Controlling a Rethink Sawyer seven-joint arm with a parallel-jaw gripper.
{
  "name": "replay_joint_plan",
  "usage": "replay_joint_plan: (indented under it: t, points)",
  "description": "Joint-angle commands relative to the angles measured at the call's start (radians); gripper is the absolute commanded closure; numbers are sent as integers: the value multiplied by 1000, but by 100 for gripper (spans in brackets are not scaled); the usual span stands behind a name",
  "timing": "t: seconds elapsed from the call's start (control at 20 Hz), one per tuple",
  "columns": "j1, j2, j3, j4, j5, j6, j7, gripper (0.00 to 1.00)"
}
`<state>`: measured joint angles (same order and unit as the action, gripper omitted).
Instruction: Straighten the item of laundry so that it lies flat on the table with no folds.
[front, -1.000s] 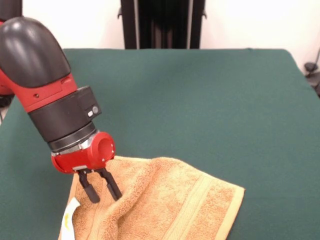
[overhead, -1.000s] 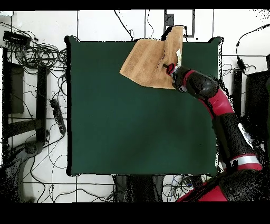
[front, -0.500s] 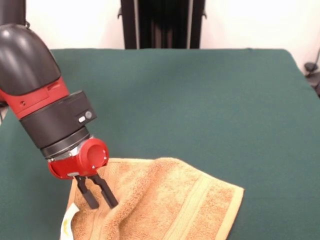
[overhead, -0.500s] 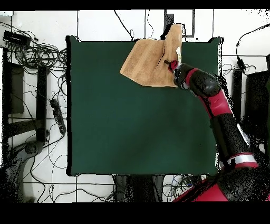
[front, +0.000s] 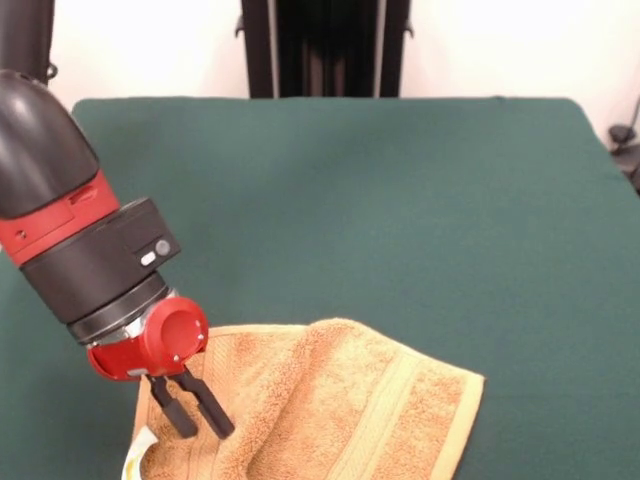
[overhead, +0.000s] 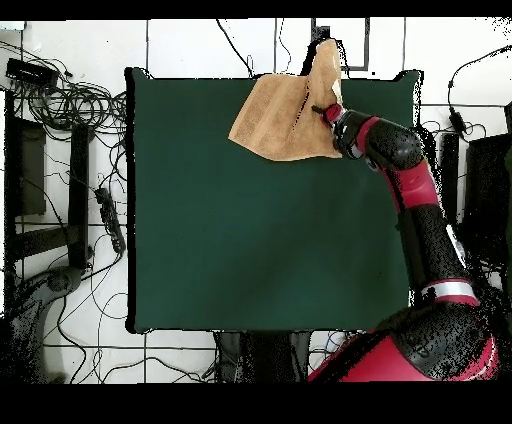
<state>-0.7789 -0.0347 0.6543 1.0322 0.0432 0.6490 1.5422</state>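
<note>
Nearest the camera in the front view: the small orange-tan terry-cloth towel with flat woven border bands (front: 340, 410) lies at the near edge of the large bench covered in plain dark green cloth (front: 400, 200), toward its left. It is not flat. A thick fold rises through its middle, and part of it runs out of the picture at the bottom. Its small white tag (front: 137, 453) shows at the lower left corner.

Step in hand, as I judge it: sweeping the towel's left side with open fingers to spread it. The task is far from done; the cloth is bunched and, in the overhead view, one corner hangs past the bench edge.

The black two-fingered gripper on the red wrist (front: 192, 412) stands tilted, its fingers set into the terry. The gap between them is clear and no cloth appears pinched in it, so I log them as open on the towel.

My next move calls for a low sweep outward, toward the near edge, keeping the fingers open.

Farther back the green cloth carries nothing else.
</note>
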Motion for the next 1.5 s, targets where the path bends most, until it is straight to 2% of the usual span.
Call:
replay_joint_plan:
  t: [0.05, 0.15, 0.2, 0.25, 0.65, 0.95, 1.5]
  points:
    - [118, 259, -109, -265, -57, 109, -31, 0]
    - [124, 268, -105, -303, -69, 135, -41, 0]
    - [137, 292, -94, -388, -86, 191, -75, 0]
    - [142, 303, -88, -425, -95, 216, -88, 0]
    - [174, 346, -24, -661, -209, 427, -199, 0]
    - [176, 322, 47, -744, -325, 523, -275, 0]
    - [144, 277, 254, -791, -572, 593, -359, 0]
